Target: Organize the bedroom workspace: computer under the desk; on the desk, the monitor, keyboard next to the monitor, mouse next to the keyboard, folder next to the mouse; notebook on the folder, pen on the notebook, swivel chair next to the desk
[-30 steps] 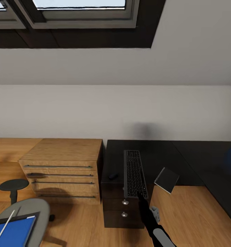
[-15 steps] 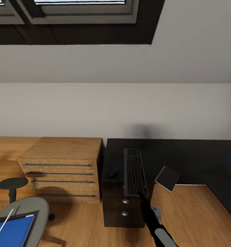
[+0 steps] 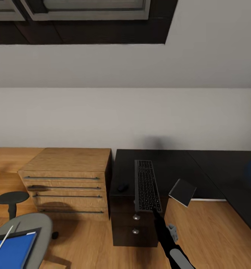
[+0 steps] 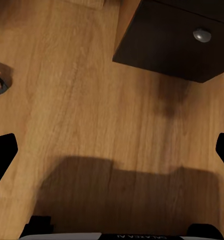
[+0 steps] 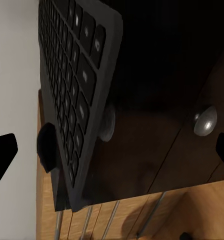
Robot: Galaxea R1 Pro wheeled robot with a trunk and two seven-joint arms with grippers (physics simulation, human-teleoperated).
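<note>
Two grippers: one per arm
Right gripper (image 3: 154,211): lower centre of the head view, at the near end of the long dark grey keyboard (image 3: 147,185); whether its fingers clasp the keyboard I cannot tell
Left gripper (image 4: 112,150): spread wide, holding nothing, over the light wooden floor (image 4: 82,100)
Keyboard: lengthwise on the black tabletop (image 3: 170,164), near end overhanging the front edge
Small black mouse (image 3: 122,187): on the tabletop, just left of the keyboard
Grey swivel chair (image 3: 32,228): lower left corner of the head view
Blue folder (image 3: 9,252): on the chair seat, a white pen (image 3: 1,243) lying on top
Wooden drawer chest (image 3: 65,183): left of the tabletop
</note>
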